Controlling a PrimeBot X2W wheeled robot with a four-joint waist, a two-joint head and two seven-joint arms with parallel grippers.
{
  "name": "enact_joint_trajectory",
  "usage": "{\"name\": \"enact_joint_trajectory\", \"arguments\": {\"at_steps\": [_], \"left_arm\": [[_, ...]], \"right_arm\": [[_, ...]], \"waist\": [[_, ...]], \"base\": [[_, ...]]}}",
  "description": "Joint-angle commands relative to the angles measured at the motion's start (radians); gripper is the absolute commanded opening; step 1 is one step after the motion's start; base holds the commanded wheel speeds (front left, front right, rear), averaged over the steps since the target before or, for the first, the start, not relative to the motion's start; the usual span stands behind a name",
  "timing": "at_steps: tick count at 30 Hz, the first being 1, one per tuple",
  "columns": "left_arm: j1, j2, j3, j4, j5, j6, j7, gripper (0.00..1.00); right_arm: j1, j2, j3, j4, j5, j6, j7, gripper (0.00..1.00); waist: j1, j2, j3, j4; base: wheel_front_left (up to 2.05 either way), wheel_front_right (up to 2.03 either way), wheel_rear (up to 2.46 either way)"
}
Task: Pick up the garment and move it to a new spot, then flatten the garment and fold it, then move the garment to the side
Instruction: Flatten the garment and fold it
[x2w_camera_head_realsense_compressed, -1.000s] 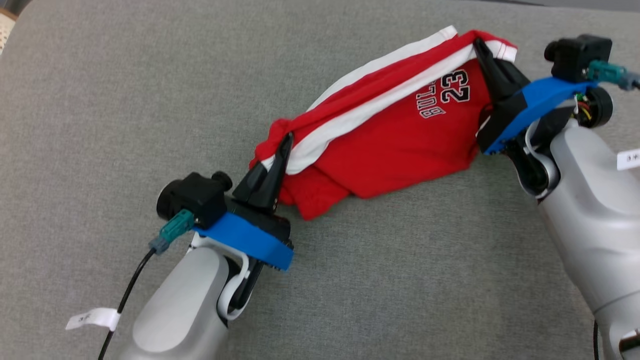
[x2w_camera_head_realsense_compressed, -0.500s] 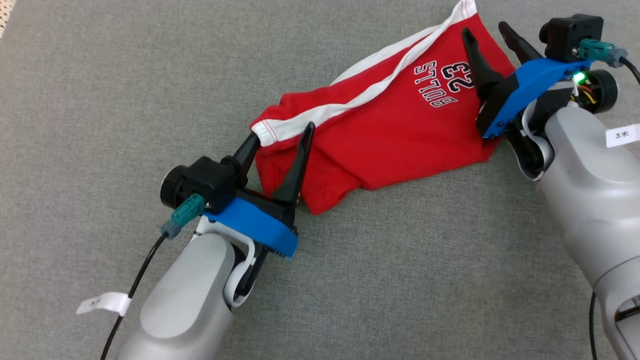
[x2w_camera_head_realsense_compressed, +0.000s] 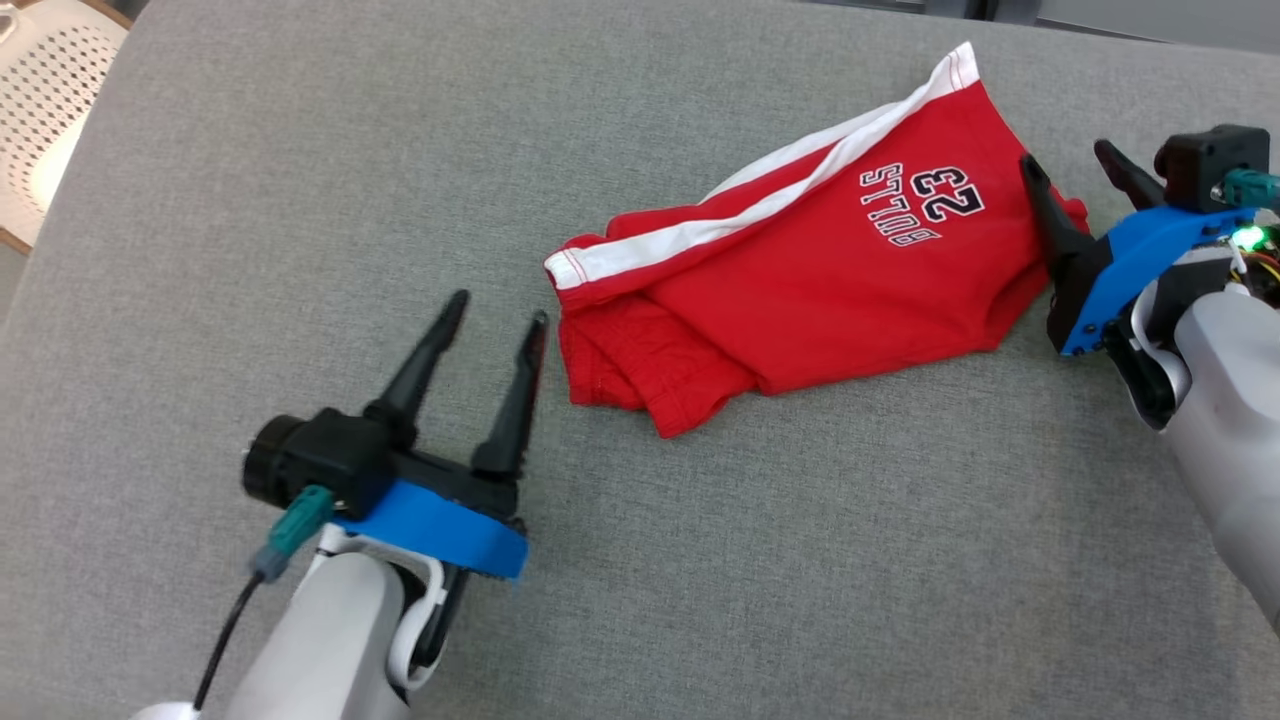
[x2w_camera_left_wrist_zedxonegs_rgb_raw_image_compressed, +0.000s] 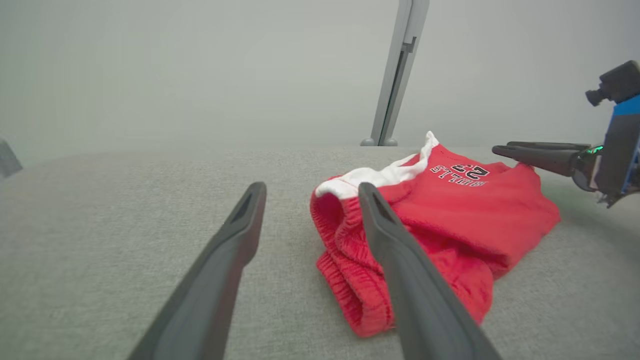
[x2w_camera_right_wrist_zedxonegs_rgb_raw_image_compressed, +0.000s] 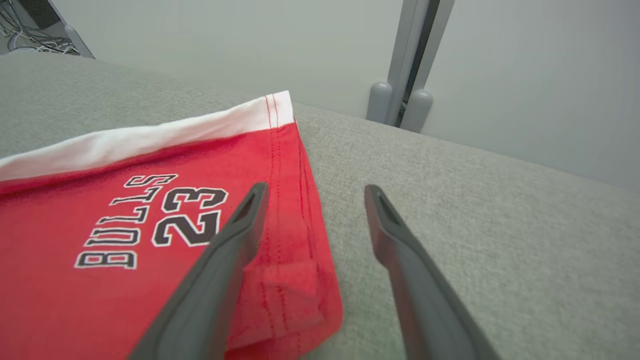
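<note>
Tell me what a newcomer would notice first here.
The red shorts with a white stripe and a BULLS 23 print stand out, lying loosely folded on the grey surface, right of centre in the head view. Next come the two open tools flanking them: the left tool just off their left end, the right tool at their right edge.

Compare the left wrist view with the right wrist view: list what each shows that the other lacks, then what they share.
Left wrist view adds: the left gripper, open, near the gathered waistband. Right wrist view adds: cables in its top left corner. Both: red shorts, white stripe, the open right gripper, grey surface, pale post.
</note>
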Motion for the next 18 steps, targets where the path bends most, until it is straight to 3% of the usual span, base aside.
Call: {"name": "enact_joint_trajectory", "arguments": {"at_steps": [1, 9, 17, 18], "left_arm": [[0.012, -0.006, 0.028, -0.016, 0.013, 0.002, -0.003, 1.0], [0.073, -0.071, 0.255, -0.136, 0.143, 0.058, -0.003, 1.0], [0.105, -0.107, 0.352, -0.164, 0.218, 0.054, -0.003, 1.0], [0.11, -0.11, 0.353, -0.163, 0.223, 0.053, -0.003, 1.0]], "right_arm": [[0.011, -0.007, 0.005, 0.005, 0.005, 0.0, -0.001, 1.0], [0.013, -0.008, 0.035, 0.048, 0.028, 0.0, 0.021, 1.0], [0.018, 0.005, 0.063, 0.069, 0.048, 0.0, 0.058, 1.0], [0.024, 0.009, 0.068, 0.066, 0.054, 0.0, 0.064, 0.48]], "waist": [[0.0, 0.0, -0.003, 0.004], [0.0, 0.0, 0.001, 0.014], [0.0, 0.0, 0.005, 0.021], [0.0, 0.0, 0.005, 0.022]], "base": [[0.0, 0.0, 0.0], [0.0, 0.0, 0.0], [0.0, 0.0, 0.0], [0.0, 0.0, 0.0]]}}
